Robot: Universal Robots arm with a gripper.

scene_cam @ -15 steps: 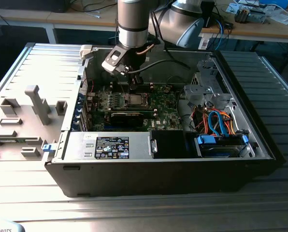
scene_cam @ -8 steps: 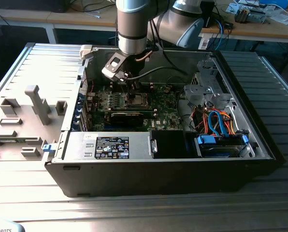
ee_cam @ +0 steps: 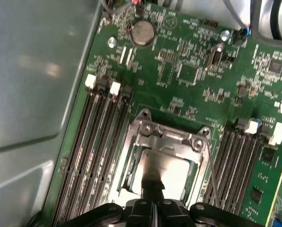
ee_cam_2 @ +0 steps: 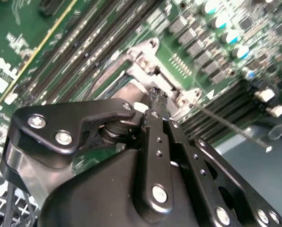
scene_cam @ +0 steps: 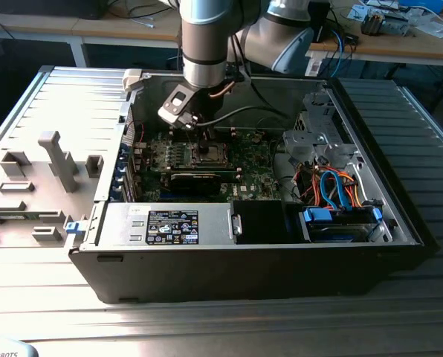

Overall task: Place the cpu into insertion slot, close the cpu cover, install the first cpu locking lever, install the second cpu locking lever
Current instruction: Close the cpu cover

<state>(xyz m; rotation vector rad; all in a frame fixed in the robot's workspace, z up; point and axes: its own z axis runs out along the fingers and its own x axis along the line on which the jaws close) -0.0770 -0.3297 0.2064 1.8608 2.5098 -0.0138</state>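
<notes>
Black end effector (ee_cam: 153, 185), clenched, hangs just over the silver cpu (ee_cam: 173, 166); cpu cover (ee_cam: 171, 138) lies flat framing it, a thin wire lever (ee_cam: 212, 175) angled up alongside.

Dim bluish light, patchy glare

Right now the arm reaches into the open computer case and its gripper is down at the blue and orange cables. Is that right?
Not quite. The arm does reach into the open computer case, but its gripper is down at the insertion slot on the green board. The blue and orange cables lie apart from it, toward the exterior view's right. The exterior view shows this.
</notes>
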